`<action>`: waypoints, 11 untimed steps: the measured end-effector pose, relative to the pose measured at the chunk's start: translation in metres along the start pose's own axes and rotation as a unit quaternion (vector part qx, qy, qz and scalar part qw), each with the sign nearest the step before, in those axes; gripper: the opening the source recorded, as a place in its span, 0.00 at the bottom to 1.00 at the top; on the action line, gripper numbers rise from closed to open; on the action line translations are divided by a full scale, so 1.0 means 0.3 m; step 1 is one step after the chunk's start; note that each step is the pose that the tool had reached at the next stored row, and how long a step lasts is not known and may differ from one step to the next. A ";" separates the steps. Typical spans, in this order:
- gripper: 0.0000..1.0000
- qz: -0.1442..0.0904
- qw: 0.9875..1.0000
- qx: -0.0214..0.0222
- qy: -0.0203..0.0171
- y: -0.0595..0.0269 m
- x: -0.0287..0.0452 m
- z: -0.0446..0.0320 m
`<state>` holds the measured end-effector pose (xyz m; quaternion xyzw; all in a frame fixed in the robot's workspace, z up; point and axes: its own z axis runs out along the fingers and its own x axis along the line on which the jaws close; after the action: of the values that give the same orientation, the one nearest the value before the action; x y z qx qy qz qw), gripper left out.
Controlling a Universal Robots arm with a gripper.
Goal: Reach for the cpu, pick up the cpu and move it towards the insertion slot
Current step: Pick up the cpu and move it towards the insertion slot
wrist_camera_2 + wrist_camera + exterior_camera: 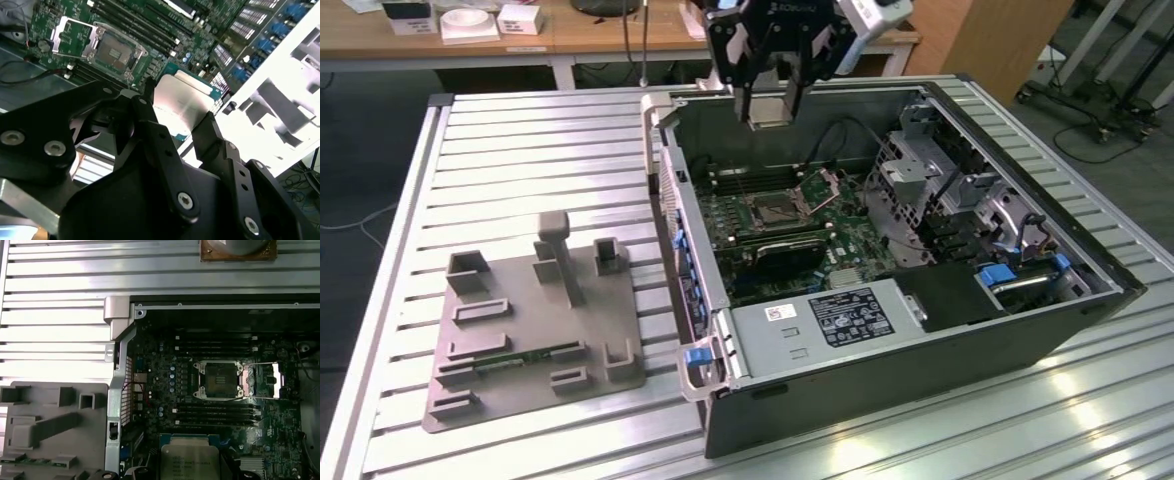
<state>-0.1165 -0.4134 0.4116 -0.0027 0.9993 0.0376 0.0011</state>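
The tool hangs pointing down, fingers closed on a grasp.

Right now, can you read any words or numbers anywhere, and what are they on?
No text is clear enough to read.
Black label on the grey metal box: print too small to read.
White sticker beside that label: too small to read.
cpu, held in the hand: faint lines of print on its top, too blurred to read.
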 end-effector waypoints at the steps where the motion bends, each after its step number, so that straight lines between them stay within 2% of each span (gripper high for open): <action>1: 0.54 0.000 1.000 0.000 0.000 0.007 0.000 0.002; 8: 0.54 0.000 1.000 0.000 0.000 0.039 -0.062 0.012; 11: 0.54 0.000 1.000 0.000 0.000 0.050 -0.080 0.015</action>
<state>-0.0926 -0.3980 0.4081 -0.0027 0.9993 0.0378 0.0011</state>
